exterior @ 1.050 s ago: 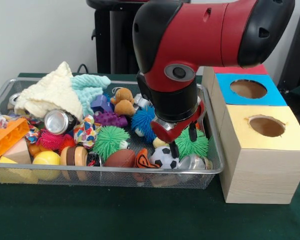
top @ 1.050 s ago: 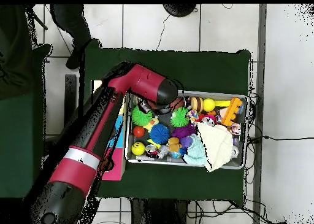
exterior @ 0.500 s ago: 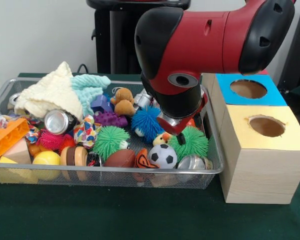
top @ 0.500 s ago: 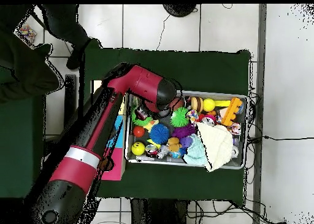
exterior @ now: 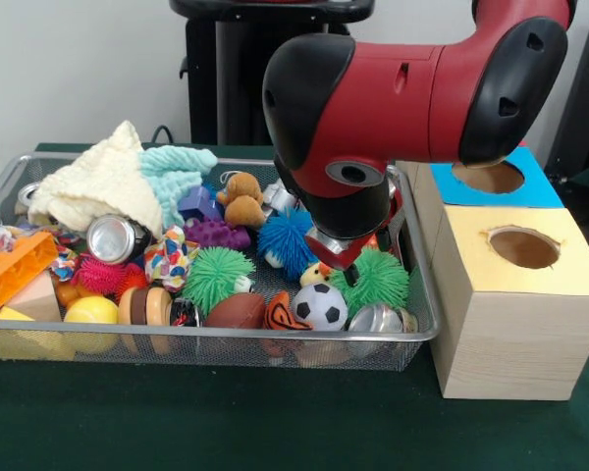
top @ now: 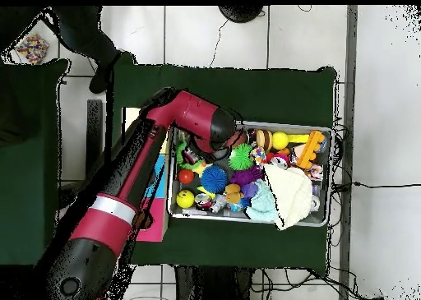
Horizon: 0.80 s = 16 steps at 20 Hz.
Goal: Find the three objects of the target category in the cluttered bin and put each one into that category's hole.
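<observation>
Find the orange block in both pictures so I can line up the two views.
Front view: the orange block lies at the bin's left end, just behind the front rim.
Overhead view: the orange block lies at the bin's right end, near the top rim.
Shared landmark: the yellow ball beside it.

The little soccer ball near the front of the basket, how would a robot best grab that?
The soccer ball is round, so any two opposite sides work; come straight down from above, since its top is bare. It is wedged between the orange-and-black striped toy and a silver can, so fingers likely fit better front and back, though the basket's front rim sits close.
</observation>
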Motion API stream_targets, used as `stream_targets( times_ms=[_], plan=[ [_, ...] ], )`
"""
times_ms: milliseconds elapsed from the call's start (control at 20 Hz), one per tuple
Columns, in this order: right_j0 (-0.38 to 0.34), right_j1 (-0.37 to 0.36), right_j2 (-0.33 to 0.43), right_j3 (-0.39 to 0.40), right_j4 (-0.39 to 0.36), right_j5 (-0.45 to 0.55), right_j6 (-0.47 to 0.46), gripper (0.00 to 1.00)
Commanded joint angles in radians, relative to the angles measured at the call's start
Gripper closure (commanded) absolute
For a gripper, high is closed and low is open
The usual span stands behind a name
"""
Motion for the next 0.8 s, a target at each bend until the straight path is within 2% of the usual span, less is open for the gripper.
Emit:
stream_targets(
  times_ms=[50,300,500,750,800],
  plan=[
    [-0.013,0.048,0.087,-0.072,0.059,0.023,0.286,0.00],
    [-0.012,0.045,0.102,-0.064,0.089,0.072,0.254,0.00],
    [-0.017,0.019,0.137,-0.046,0.151,0.160,0.176,0.00],
    [-0.017,0.016,0.139,-0.044,0.162,0.181,0.145,0.00],
    [-0.018,0.017,0.137,-0.047,0.161,0.178,0.147,1.00]
  ],
)
